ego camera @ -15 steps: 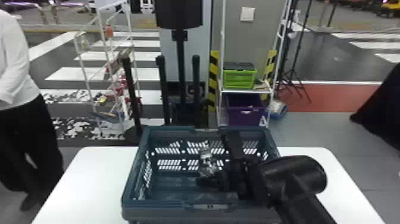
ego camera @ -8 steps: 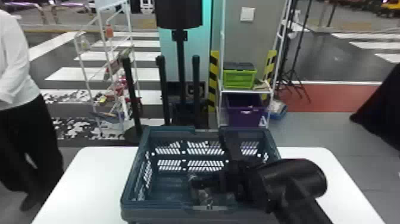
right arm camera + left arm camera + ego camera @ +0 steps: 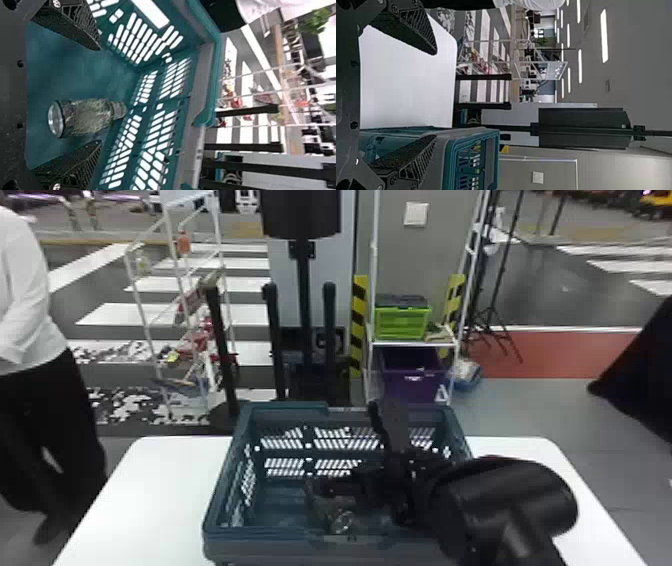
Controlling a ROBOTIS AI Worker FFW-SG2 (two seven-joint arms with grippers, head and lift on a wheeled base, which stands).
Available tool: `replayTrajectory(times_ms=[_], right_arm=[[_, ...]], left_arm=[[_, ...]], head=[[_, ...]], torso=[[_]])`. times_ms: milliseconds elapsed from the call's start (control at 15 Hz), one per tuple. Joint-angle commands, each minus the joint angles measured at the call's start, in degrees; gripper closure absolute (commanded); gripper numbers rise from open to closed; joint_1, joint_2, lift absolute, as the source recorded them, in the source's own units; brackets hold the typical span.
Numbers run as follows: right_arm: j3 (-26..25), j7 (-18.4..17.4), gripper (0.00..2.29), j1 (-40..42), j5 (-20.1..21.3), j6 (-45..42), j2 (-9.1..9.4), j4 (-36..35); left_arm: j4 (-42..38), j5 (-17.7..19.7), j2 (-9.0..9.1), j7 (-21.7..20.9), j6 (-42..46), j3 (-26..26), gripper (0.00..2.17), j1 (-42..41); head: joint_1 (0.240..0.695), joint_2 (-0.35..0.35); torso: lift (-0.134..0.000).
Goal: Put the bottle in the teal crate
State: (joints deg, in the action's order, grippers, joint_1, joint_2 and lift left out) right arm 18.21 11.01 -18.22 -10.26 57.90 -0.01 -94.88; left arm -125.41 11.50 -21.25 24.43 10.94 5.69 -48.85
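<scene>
My right gripper (image 3: 345, 447) is over the inside of the teal crate (image 3: 280, 547) in the head view. In the right wrist view that gripper (image 3: 99, 95) has its two fingers wide apart. The clear bottle (image 3: 341, 521) is down inside the crate, near its front wall; in the right wrist view the bottle (image 3: 88, 117) shows beyond the fingers, against the teal interior (image 3: 79, 75), not gripped. My left gripper (image 3: 434, 95) stands open in the left wrist view, nothing between its fingers, with the crate (image 3: 451, 158) beside its lower finger.
The crate stands on a white table (image 3: 150, 490). Behind the table are black posts (image 3: 328, 340), a white rack (image 3: 220, 290) on the left and a shelf with a green box (image 3: 402, 322) and a purple bin (image 3: 411, 375).
The bottle, earlier upright at my right fingers, has come away and dropped lower, toward the crate's front wall. The right arm has moved up a little.
</scene>
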Motion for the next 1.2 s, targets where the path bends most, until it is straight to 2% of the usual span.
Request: replayTrajectory(times_ms=[0,267,600,933,1133], right_arm=[[-0.2,0.0,0.06,4.3,0.7,1.5,-0.95,-8.7],[-3.3,-0.9,0.05,14.8,1.5,-1.2,-4.47,-21.2],[-8.0,-1.1,0.05,30.3,1.6,-22.6,-7.81,-28.7],[-11.9,-1.2,0.05,43.9,1.5,-48.4,-8.07,-29.5],[-13.3,-1.7,0.05,49.9,1.5,-57.4,-7.72,-28.9]], left_arm=[[0.0,-0.2,-0.02,0.0,0.0,0.1,0.14,0.0],[0.0,-0.2,-0.11,0.0,0.0,0.5,0.14,0.2],[0.0,-0.2,-0.19,0.1,-0.5,0.6,0.14,0.5],[0.3,-0.2,-0.19,0.3,-1.2,0.7,0.14,0.8],[0.4,-0.2,-0.11,0.3,-1.4,1.0,0.14,1.0]], head=[[0.499,0.000],[0.499,0.000],[0.499,0.000],[0.499,0.000],[0.499,0.000]], torso=[[0.000],[0.000],[0.000],[0.000],[0.000]])
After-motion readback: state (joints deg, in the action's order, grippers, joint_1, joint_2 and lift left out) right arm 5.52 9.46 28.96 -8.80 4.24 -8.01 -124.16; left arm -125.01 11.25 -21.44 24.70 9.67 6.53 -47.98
